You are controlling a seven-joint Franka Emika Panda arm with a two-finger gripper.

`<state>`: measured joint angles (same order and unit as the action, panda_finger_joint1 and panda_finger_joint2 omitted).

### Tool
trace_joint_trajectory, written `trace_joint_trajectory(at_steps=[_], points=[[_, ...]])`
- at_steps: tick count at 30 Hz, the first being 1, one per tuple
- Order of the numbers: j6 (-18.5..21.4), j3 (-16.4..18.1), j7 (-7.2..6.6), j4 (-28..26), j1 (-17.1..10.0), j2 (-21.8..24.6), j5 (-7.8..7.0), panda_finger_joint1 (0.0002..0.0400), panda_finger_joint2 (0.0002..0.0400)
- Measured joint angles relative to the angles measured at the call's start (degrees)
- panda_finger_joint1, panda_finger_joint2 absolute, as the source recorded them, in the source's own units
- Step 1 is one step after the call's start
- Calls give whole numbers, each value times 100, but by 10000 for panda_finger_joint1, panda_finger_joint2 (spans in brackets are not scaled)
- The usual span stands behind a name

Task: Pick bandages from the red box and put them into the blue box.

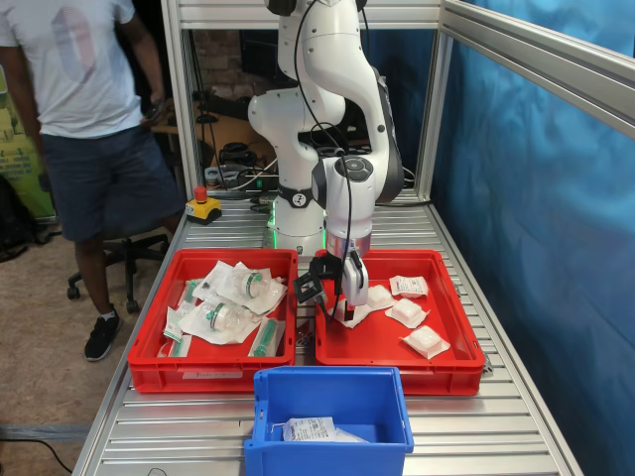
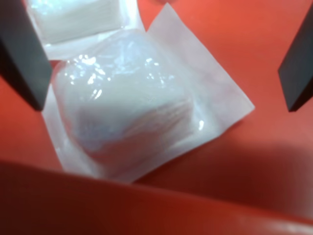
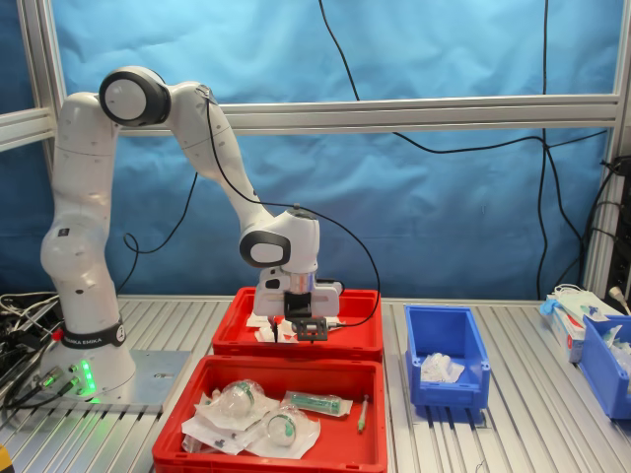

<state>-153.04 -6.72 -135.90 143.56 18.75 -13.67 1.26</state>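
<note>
The red box [image 1: 397, 377] holds several bandages, small white puffy packets such as one [image 1: 425, 341] near its front. My gripper [image 1: 342, 309] is lowered into this box near its wall on the first exterior view's left. In the wrist view the gripper [image 2: 164, 100] is open, its dark fingers [image 2: 22, 58] standing either side of a white bandage [image 2: 127, 112] on the red floor without touching it. A second packet [image 2: 73, 19] lies beside it. The blue box [image 1: 327, 402] stands in front and holds a white packet [image 1: 310, 428]. In the second exterior view the gripper [image 3: 288, 330] is down in the red box [image 3: 296, 345], with the blue box [image 3: 444, 360] to the second exterior view's right.
A twin red crate [image 1: 213, 375] of clear packets with green-marked rolls [image 1: 238, 297] sits beside the red box. A person [image 1: 89, 119] stands at the first exterior view's left. A red stop button [image 1: 202, 203] sits behind. Another blue bin [image 3: 606, 360] stands at the second exterior view's far right.
</note>
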Motion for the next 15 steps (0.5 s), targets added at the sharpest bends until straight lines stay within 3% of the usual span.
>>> trace_joint_trajectory(at_steps=[15], points=[[-116, -1, 0, 123, 244, 16, 0, 400, 400]])
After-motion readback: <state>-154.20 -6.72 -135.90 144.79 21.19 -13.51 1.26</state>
